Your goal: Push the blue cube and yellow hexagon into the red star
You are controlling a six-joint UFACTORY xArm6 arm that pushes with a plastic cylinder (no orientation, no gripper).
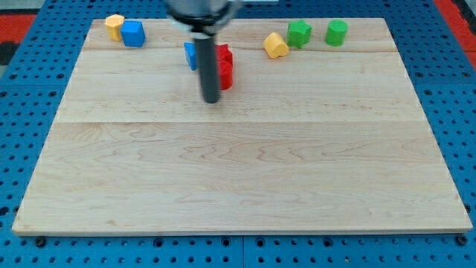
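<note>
Camera view: my tip (212, 100) just below red block (224, 66); blue cube (133, 33) beside yellow hexagon (114, 26); no gripper.

Rod upright, my tip (212, 100) apparently touching board; upper arm blurred.

The surface (238, 171) is a pale wooden board, its lower part bare. Along the view's top, at the left, a yellow block (114, 26) touches a blue cube (133, 33). Toward the middle, another blue block (191, 55) and two red blocks (224, 65) lie close together, partly hidden behind the dark rod, so their shapes are unclear. My tip (212, 100) rests just below them. To the right sit a yellow block (276, 45) and two green blocks (299, 33) (336, 33).
</note>
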